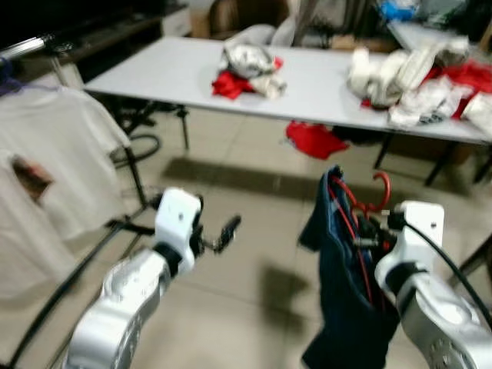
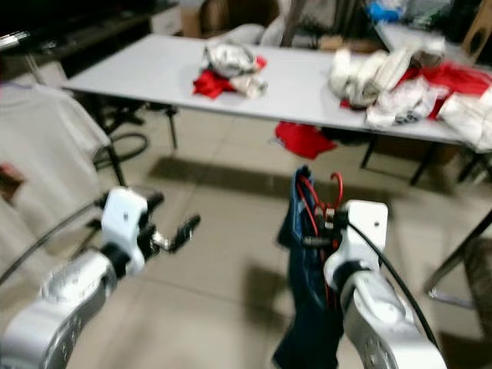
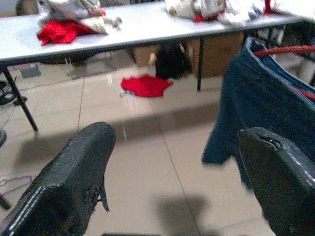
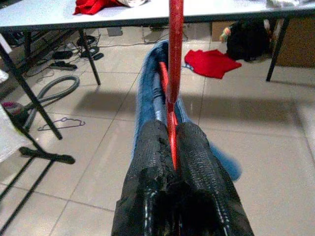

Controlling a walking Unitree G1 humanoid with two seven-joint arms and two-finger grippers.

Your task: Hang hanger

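Tiled floor lies ahead; my right pincer (image 4: 173,162) clamps the red hanger (image 1: 382,184) carrying jeans (image 1: 338,284), left pincer (image 3: 177,172) gapes empty, so I'd keep it upright toward the left rack (image 1: 23,48).

A red hanger (image 4: 175,73) carries dark blue denim (image 1: 338,300). Beyond it, the table (image 1: 184,73) is pale grey, strewn with red and white clothes (image 1: 247,68); beneath the table lies a red cloth (image 1: 314,139) on beige tiles (image 1: 231,254).
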